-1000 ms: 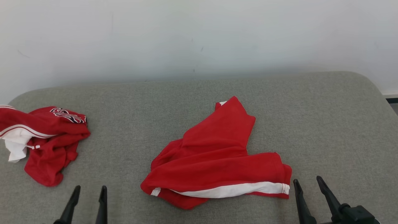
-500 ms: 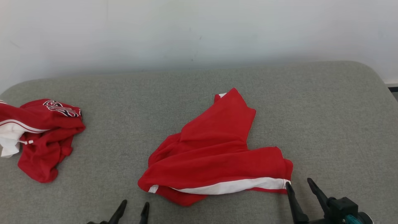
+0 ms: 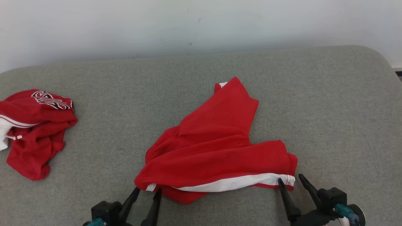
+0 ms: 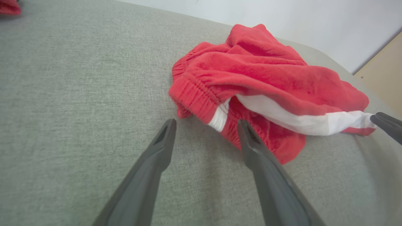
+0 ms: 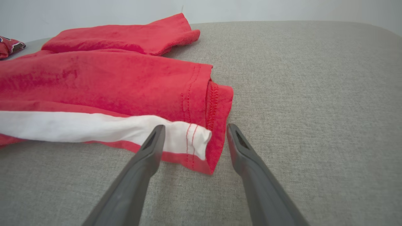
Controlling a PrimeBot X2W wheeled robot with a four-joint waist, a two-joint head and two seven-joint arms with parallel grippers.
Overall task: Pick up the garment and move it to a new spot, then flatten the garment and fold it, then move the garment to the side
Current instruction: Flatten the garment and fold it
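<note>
Long axis of the garment ran left-right: my left gripper sat at its waistband end, right gripper at its hem end, both spread apart, empty.

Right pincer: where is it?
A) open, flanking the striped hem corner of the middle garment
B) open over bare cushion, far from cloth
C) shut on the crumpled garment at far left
A: the right pincer stands open, its fingertips either side of the hem corner of the middle garment, where the white stripe ends.
</note>
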